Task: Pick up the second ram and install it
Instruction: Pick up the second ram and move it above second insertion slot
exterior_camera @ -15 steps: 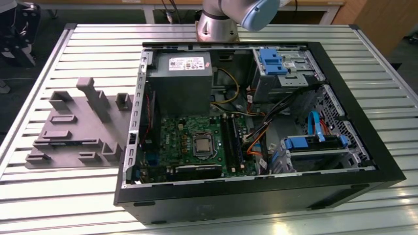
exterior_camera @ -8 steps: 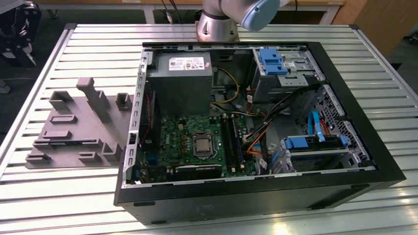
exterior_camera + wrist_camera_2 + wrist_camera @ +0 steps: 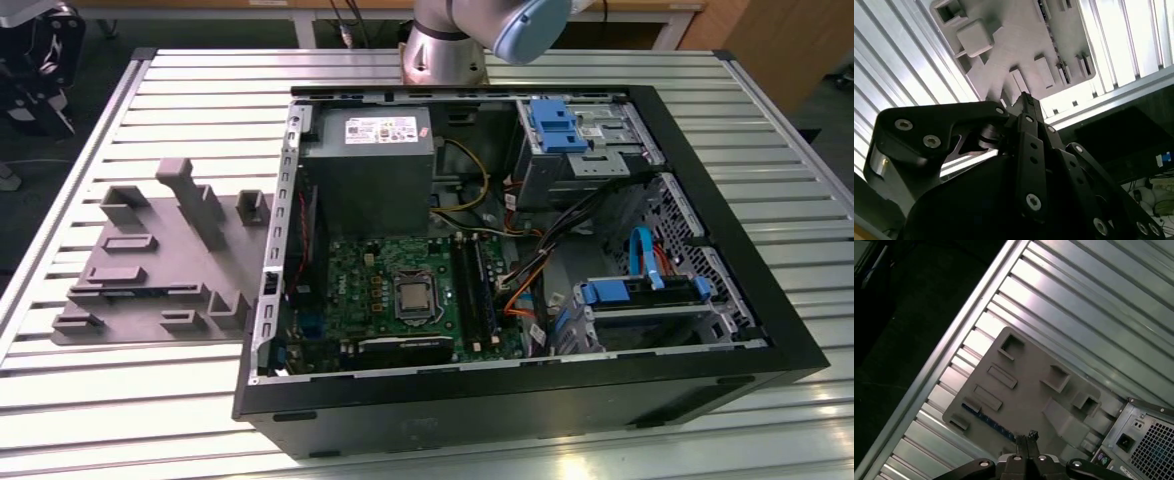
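Second ram, a thin blue-green circuit-board stick [image 3: 988, 419], sits along one edge of the grey moulded holder tray [image 3: 1026, 382]. The black gripper [image 3: 1027, 440] hovers near it, fingers pressed together and empty. This looks like the approach step. A grasp would call for parting them to straddle the stick.

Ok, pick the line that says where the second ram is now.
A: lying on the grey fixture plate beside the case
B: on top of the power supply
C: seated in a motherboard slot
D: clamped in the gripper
A: in the first wrist view the second ram lies along one edge of the grey fixture plate, and the gripper is near one end of it, holding nothing.
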Action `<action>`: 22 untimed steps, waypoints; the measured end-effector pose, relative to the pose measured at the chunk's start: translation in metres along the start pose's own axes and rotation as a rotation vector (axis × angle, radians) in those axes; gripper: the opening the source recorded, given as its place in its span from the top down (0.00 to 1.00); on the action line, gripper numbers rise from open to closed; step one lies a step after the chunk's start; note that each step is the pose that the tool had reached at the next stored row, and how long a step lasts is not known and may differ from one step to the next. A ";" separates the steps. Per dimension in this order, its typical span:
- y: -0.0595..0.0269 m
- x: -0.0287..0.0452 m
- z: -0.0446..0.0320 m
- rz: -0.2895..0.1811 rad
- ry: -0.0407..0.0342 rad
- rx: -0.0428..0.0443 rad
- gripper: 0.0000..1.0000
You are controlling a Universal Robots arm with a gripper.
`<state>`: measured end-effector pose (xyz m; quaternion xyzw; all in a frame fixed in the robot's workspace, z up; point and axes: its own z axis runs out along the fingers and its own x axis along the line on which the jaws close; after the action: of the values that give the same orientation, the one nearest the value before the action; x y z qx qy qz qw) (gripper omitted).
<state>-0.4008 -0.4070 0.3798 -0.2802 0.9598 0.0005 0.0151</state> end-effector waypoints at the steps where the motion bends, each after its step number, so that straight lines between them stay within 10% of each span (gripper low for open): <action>1: -0.0001 0.0000 0.0003 -0.007 0.0002 -0.0003 0.87; 22: -0.0006 0.0021 0.0061 -0.191 -0.0006 -0.0059 0.87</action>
<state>-0.4021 -0.4085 0.3737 -0.3705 0.9287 0.0019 0.0146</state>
